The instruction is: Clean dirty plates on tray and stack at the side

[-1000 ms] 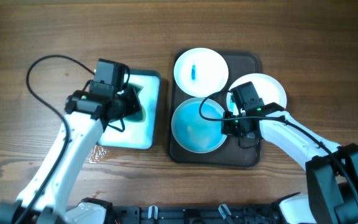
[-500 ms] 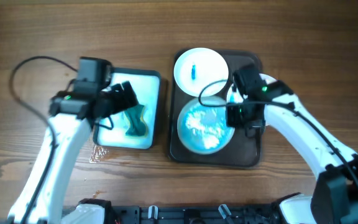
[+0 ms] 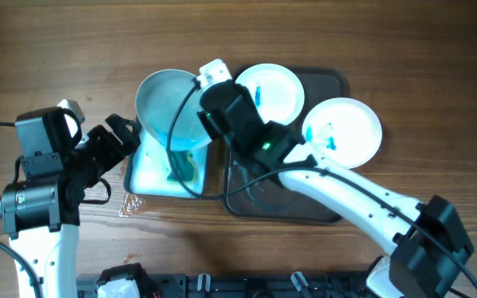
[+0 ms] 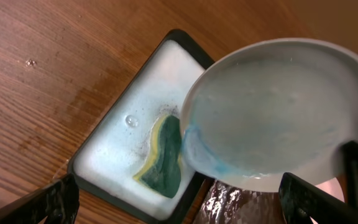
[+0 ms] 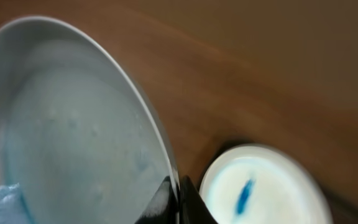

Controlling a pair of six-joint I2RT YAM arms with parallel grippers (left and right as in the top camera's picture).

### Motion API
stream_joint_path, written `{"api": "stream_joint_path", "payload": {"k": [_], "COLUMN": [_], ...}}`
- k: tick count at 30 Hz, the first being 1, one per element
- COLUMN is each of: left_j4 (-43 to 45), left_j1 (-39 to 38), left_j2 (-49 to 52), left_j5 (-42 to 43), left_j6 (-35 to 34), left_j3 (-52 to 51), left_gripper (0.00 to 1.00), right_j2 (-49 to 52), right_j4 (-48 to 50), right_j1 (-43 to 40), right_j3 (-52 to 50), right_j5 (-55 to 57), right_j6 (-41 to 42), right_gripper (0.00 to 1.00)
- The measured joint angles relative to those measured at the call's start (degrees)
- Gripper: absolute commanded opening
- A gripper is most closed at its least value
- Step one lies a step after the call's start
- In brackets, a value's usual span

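My right gripper is shut on the right rim of a wet, blue-tinted plate, which it holds tilted over the soapy white sponge tray. The right wrist view shows the fingertips pinching that plate's edge. A green and yellow sponge lies in the foam, partly under the plate. My left gripper stands open just left of the sponge tray, holding nothing. In the left wrist view it hangs above the sponge with the plate at upper right. Two white plates carry blue marks: one on the dark tray, one at its right edge.
Water drops glisten on the wooden table below the sponge tray. My right arm stretches across the dark tray, whose near half is bare and wet. The blue-marked plate shows to the right of the held one in the right wrist view.
My right gripper lifted the blue-tinted plate off the dark tray and carried it left over the sponge tray. My left gripper opened, left the sponge in the foam and drew back to the left.
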Motion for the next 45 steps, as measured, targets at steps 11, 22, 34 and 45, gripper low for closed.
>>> {"api": "stream_joint_path", "payload": {"k": [11,22,34,45], "left_j4": [-0.46,-0.44,-0.46,-0.46], "left_j1": [0.0,0.0,0.0,0.0], "left_j2": [0.0,0.0,0.0,0.0], "left_j5": [0.0,0.0,0.02,0.02], "left_j6": [0.0,0.0,0.0,0.0], "left_j3": [0.0,0.0,0.0,0.0], "left_gripper": [1.0,1.0,1.0,1.0], "right_j2": [0.02,0.02,0.02,0.02], "right_j4": [9.79,11.98,23.39,23.45], "right_j1": [9.68,9.86,10.93,10.93], "right_j3": [0.02,0.02,0.04,0.04], "right_j5": [24.68,26.8,32.06,32.06], "right_j6": [-25.73,-31.41,-44.0,-44.41], "right_gripper": [0.04,0.04,0.04,0.04]}}
